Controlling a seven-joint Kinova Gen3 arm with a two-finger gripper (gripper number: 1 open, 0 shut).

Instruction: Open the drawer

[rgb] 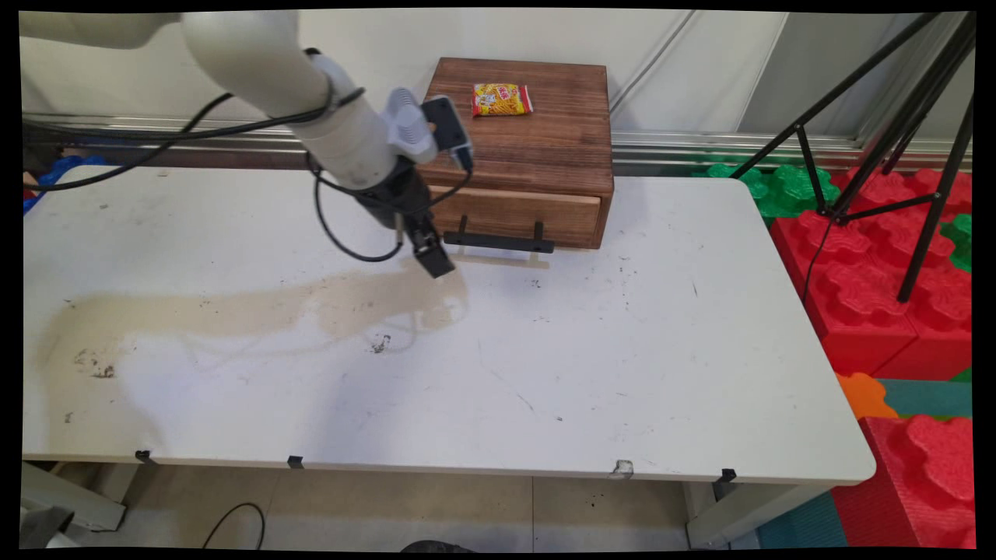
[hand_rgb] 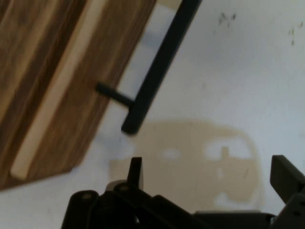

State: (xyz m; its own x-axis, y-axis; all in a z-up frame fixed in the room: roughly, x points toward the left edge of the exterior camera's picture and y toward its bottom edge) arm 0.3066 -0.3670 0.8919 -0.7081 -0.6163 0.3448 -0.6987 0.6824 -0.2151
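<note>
End effector point(rgb: 433, 257) centre frame, fingers point(hand_rgb: 135, 172) spread wide, holding nothing, low over worktop point(rgb: 545, 373), just left of drawer handle point(rgb: 498, 242). Wooden drawer box point(rgb: 529, 148) behind; snack packet point(rgb: 502, 99) on top.

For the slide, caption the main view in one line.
Open gripper hangs by the left end of the drawer's black handle; a snack packet lies on the wooden box.

drawer box point(rgb: 545, 132): 1 | snack packet point(rgb: 502, 99): 1 | table point(rgb: 622, 350): 1 | tripod point(rgb: 895, 117): 1
</note>
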